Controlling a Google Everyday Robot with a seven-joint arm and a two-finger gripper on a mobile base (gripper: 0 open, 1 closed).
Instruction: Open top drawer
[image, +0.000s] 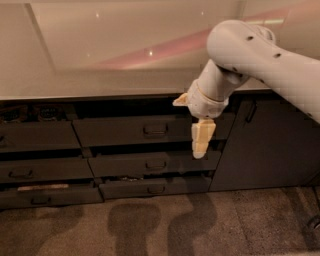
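The top drawer (125, 132) is the widest dark grey front, just under the countertop in the middle column. Its small loop handle (155, 130) sits at its centre. A dark gap shows above the front. My gripper (201, 142), cream-coloured, hangs pointing down from the white arm (250, 55). It is in front of the right part of the top drawer, to the right of the handle and a little lower, over the seam with the drawer below.
Two narrower grey drawers (155, 165) (155, 188) sit below the top one. More drawers (35, 137) stand at the left, the lowest showing a pale strip (42, 187). A tall grey door (270, 150) with a vertical handle (250, 111) is at the right. The glossy countertop (110, 60) runs above; brown carpet (150, 225) lies below.
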